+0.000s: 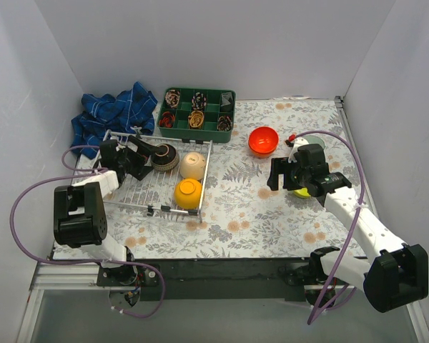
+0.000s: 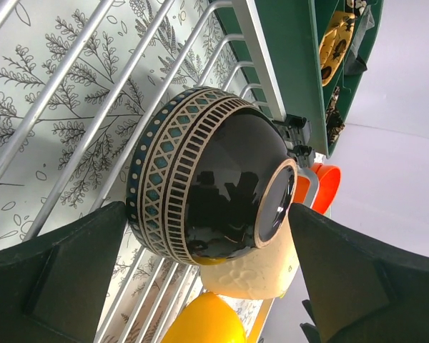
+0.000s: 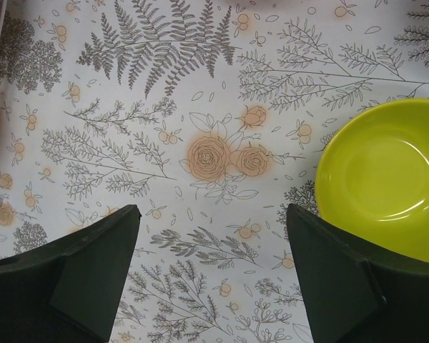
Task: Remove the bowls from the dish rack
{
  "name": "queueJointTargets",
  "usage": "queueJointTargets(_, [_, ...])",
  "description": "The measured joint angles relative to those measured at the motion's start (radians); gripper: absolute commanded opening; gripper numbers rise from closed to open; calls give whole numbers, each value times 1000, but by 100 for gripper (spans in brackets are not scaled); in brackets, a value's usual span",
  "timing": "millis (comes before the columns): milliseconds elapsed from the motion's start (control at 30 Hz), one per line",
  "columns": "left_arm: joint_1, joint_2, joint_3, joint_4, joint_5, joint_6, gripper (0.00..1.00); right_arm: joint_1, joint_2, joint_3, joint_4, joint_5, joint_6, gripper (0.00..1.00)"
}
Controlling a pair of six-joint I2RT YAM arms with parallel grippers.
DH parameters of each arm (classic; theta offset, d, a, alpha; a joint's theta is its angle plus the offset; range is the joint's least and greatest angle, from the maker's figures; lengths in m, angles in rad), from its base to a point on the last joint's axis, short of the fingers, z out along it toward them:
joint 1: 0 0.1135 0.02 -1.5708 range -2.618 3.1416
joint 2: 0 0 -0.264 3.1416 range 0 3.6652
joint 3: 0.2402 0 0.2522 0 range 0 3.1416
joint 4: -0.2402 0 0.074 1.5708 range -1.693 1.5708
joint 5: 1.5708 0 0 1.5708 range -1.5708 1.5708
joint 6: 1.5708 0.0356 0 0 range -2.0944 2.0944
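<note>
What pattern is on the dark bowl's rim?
Dark bowl: beige lattice band, teal diamonds; best in left wrist view.

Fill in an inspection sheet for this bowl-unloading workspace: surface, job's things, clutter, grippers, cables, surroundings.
Surface: floral-print tablecloth.
Job's things: white wire dish rack holds dark brown patterned bowl, beige round bowl, yellow-orange round bowl; red glossy bowl and lime green glossy bowl sit on the cloth.
Clutter: green plastic compartment tray; crumpled blue cloth.
Grippers: left gripper open, straddling the dark bowl; right gripper open beside the lime bowl.
Cables: purple cables, looping loosely.
Surroundings: plain white walls.
</note>
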State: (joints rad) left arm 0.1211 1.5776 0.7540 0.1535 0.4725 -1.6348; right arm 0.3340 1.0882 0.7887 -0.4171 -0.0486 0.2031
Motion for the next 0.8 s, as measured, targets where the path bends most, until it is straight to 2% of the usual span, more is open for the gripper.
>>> queueJointTargets(433, [0, 13, -36, 93, 12, -27, 98, 0, 0, -2, 0, -19, 3, 91])
queueJointTargets(800, [0, 9, -66, 138, 8, -35, 76, 0, -3, -4, 0, -33, 4, 90])
